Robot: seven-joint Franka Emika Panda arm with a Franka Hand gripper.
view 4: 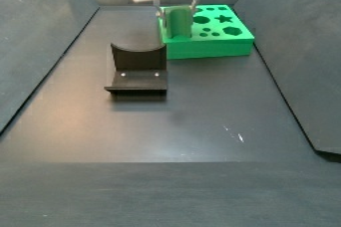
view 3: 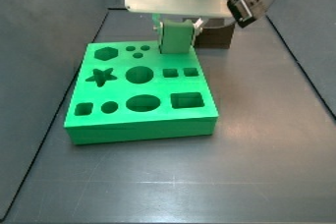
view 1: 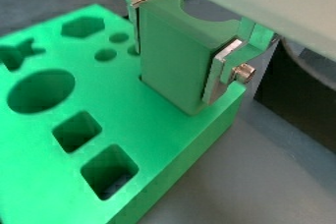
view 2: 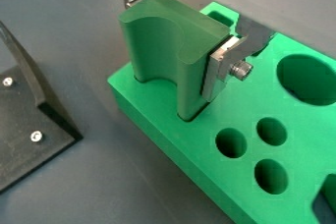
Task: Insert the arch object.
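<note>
You have the green board [view 3: 144,125] under the gripper [view 3: 176,41], with the fixture [view 4: 134,72] well apart from it on the floor. The arch object [view 1: 178,61] is a green block, scooped along one upright side. It stands upright, clamped between the silver fingers [view 1: 226,66], which press its two flat sides. Its lower end, beyond the fingertips, meets the board's top by an edge; depth unclear

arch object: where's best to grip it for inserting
Grip the arch object by its two flat, parallel side faces, coming from above, as the gripper over the green board does now; it stands upright, and the curved scoop offers no flat seat.
</note>
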